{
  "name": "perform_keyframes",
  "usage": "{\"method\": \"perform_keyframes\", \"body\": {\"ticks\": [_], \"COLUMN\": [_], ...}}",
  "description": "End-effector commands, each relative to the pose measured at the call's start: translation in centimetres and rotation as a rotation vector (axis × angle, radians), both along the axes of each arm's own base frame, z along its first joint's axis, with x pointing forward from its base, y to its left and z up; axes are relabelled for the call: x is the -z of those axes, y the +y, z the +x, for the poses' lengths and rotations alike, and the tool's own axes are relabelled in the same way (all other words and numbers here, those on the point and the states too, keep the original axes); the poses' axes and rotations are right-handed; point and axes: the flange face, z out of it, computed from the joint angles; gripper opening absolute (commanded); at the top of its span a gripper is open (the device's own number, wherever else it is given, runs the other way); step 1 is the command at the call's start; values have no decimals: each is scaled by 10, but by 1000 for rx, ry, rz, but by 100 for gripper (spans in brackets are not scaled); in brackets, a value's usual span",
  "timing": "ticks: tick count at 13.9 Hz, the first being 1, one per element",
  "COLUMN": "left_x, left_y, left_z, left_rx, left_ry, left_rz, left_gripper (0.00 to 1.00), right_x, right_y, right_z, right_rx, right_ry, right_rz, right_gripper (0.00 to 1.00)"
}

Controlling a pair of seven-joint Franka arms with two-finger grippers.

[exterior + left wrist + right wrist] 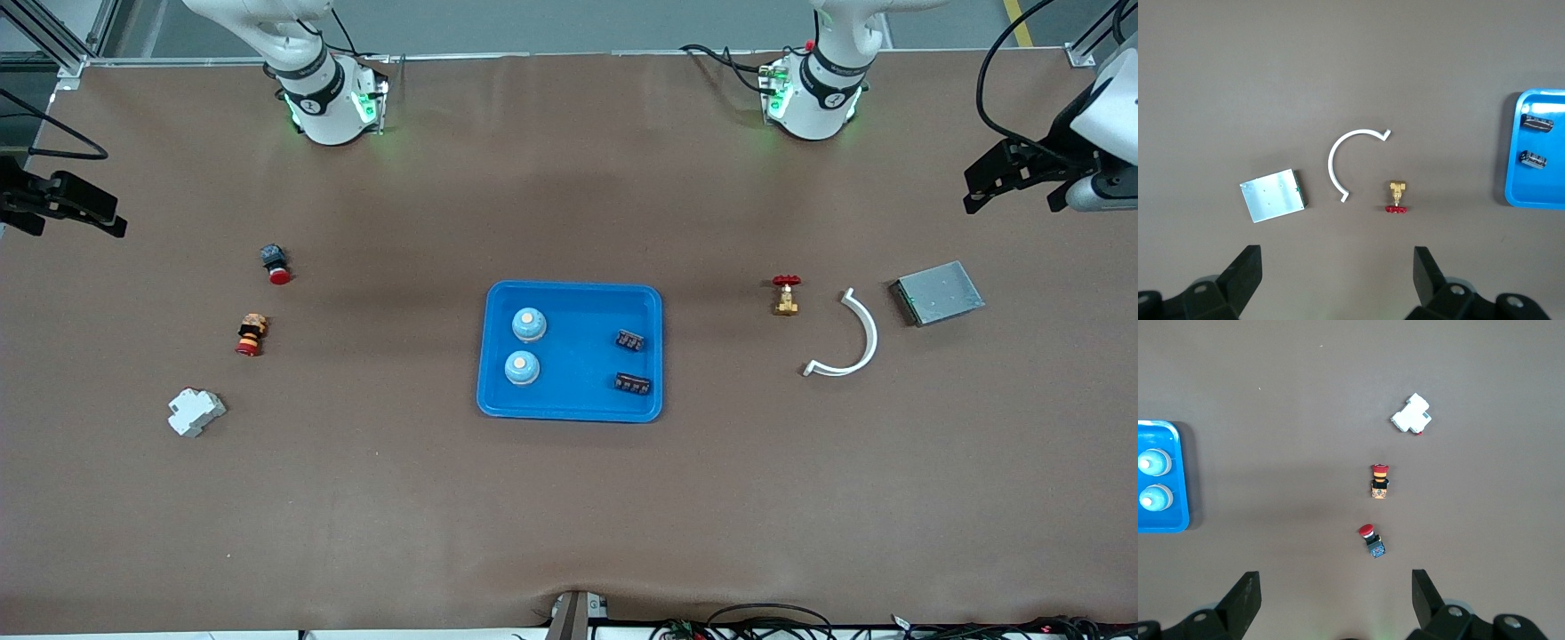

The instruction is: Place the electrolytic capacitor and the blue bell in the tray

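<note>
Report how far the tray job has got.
Looks done: two round blue bells and two dark capacitor blocks already lie in the shallow bright-blue plastic tray. In hand: nothing; the left claw waits open over the table near the grey metal box, the right claw open over the red-capped push buttons. Left: nothing visible.

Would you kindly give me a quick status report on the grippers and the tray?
Left gripper and right gripper open, empty, waiting at table ends. Tray holds two blue bells, two capacitors. Nothing in the way.
</note>
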Motion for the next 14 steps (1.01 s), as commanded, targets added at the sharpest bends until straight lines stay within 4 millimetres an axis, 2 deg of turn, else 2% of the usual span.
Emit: {"method": "perform_keyframes", "body": {"ticks": [1, 11, 14], "left_x": [-16, -16, -16], "left_y": [-3, -4, -7], "left_z": [4, 1, -3], "left_rx": [26, 30, 35], "left_ry": [21, 58, 76], "left_rz": [-14, -13, -13], "left_gripper": [100, 100, 100], "right_x": [0, -9, -21], "right_y": [-4, -4, -2], "right_z": [-6, -6, -4], "right_rx": [21, 21, 14], "right_ry": [-11, -40, -67], "right_rz": [-14, -16, -19], "right_gripper": [100, 100, 100]}}
